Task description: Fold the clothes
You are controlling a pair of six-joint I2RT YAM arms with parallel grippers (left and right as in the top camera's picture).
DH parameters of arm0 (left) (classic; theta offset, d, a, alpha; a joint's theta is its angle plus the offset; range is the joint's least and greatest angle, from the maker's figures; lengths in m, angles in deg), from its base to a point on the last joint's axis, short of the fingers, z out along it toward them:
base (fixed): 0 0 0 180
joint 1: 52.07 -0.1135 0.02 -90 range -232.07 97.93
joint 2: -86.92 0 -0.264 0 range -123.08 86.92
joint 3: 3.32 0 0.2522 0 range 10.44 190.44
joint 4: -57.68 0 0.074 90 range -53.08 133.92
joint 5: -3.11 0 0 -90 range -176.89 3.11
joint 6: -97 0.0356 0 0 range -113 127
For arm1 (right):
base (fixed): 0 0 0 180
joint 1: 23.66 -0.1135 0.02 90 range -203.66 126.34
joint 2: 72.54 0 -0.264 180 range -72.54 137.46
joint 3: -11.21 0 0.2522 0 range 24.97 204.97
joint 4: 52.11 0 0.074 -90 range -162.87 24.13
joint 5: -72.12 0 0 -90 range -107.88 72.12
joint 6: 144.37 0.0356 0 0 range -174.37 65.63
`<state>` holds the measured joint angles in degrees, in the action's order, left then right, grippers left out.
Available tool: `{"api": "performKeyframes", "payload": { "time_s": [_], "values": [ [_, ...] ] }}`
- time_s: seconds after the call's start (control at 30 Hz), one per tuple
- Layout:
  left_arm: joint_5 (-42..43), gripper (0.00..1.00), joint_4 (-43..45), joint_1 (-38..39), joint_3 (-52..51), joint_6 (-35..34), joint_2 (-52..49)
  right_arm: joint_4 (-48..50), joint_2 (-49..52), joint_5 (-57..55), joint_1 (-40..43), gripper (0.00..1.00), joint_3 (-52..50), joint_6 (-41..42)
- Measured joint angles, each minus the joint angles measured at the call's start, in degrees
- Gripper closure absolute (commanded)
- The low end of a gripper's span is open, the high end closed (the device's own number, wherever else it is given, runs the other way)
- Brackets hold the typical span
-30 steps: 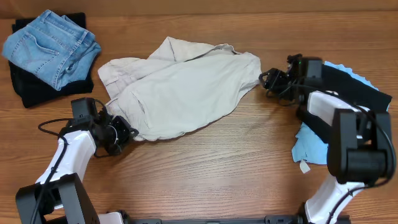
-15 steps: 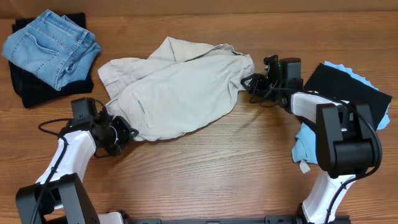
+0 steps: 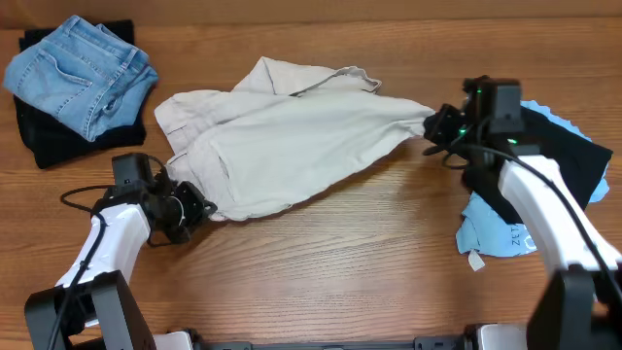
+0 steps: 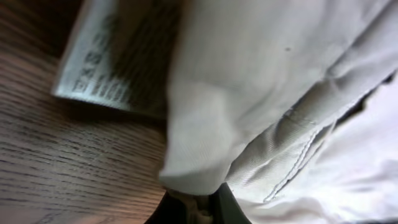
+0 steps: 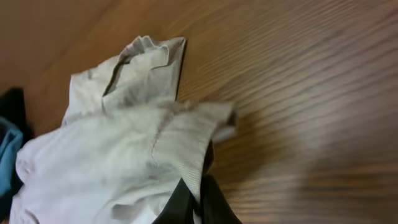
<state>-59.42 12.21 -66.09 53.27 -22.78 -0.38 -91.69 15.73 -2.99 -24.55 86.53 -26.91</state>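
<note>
Overhead: beige trousers (image 3: 292, 146) spread at centre of table (image 3: 369, 262), left gripper (image 3: 194, 209) clamped on lower-left edge, right gripper (image 3: 432, 126) pinched tight on right corner (cloth drawn taut). Folded jeans (image 3: 83, 73) on black garment (image 3: 53, 146) far left; blue cloth (image 3: 486, 233), dark garment (image 3: 564, 151) beside right arm

- A robot test bench: wood-grain table (image 3: 369, 262), left arm (image 3: 115, 231) at seven o'clock, right arm (image 3: 540, 199) at four.
- Loose garments: beige trousers (image 3: 292, 146) centre, jeans (image 3: 83, 73) at ten o'clock.
</note>
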Motion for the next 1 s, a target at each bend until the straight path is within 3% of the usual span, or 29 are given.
{"api": "performKeyframes", "payload": {
  "time_s": [0.07,0.17,0.23,0.5,0.67,0.8,0.93,1.0],
  "values": [
    [0.07,0.94,-0.04,0.00,0.00,0.11,0.00,-2.58,-2.82,-2.27,-0.02,0.92,0.07,1.75],
    [0.42,0.92,-0.39,0.00,0.00,0.20,0.00,-4.81,-4.68,-4.94,0.00,0.42,0.07,4.28],
    [0.35,0.91,-0.44,-0.02,0.00,0.20,0.00,-4.92,-4.74,-7.10,0.13,0.25,0.07,5.18],
    [0.35,0.90,-0.90,0.00,0.00,0.81,0.00,-13.22,-1.31,-9.16,0.13,0.24,0.11,7.91],
    [0.35,0.89,-0.90,0.00,0.00,1.29,0.00,-13.31,1.01,-8.85,0.13,0.26,-1.11,8.76],
    [0.35,0.89,-1.25,0.00,0.07,1.31,0.00,-12.07,6.36,-6.80,0.13,0.49,-1.38,11.19],
    [0.35,0.87,-1.88,0.00,0.09,1.36,0.00,-11.61,10.64,-4.42,0.13,0.45,-1.38,13.31],
    [0.37,0.73,-2.36,0.00,0.09,1.46,0.00,-11.67,12.39,-3.93,0.13,0.36,-1.53,13.97]
  ]
}}
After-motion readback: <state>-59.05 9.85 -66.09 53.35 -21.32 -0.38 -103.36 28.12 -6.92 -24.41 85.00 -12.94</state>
